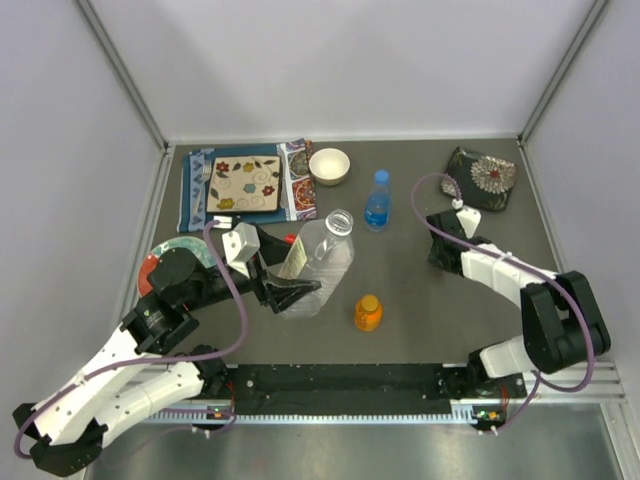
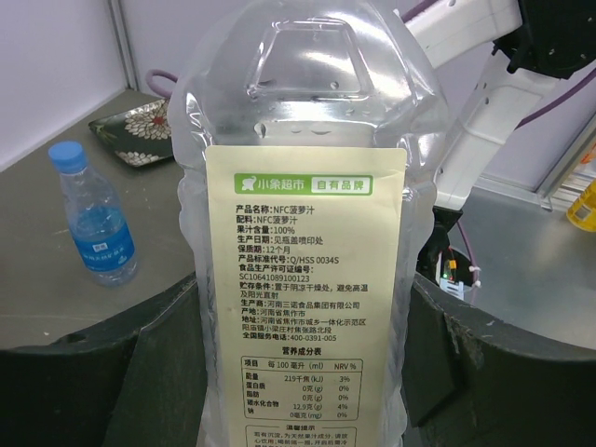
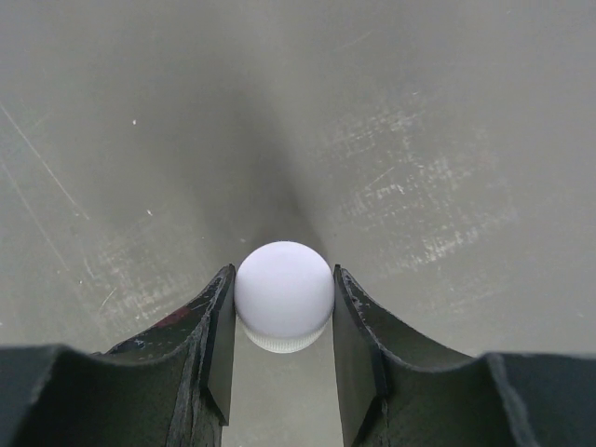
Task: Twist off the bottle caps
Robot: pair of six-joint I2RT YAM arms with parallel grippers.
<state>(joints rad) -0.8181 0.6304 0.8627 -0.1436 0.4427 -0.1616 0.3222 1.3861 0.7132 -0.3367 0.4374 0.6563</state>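
We see the wide clear bottle [image 1: 330, 255] held aslant by the left end effector [image 1: 300, 290], whose jaws stand partly spread and pressed on the bottle's lower body from either side. Its long axis runs from near-left to far-right, and the uncapped round mouth points toward the far right. The wall is clear, with small droplets inside and a cream label on the side; we make out no liquid in it.

The white cap [image 3: 284, 296] belonging to it sits well apart, at the right of the counter [image 1: 420, 310], pinched between the two fingers of the right end effector [image 3: 284, 279], which is narrowed onto it. In the right wrist view its smooth round top faces us and its ribbed skirt shows at the lower edge. We cannot tell whether it touches the counter below.

The blue-tinted bottle [image 1: 377, 208] stands upright just to the far right of the wide bottle's mouth, its blue cap [image 1: 380, 177] on. The short orange bottle [image 1: 368, 316] stands upright nearer to us, to the right of the left end effector, orange through its whole body and wearing its orange cap [image 1: 369, 300].

At the far side the white bowl [image 1: 316, 160] shows only its bare inside, next to a patterned cloth [image 1: 195, 190]; a dark patterned dish [image 1: 481, 178] lies at the far right.
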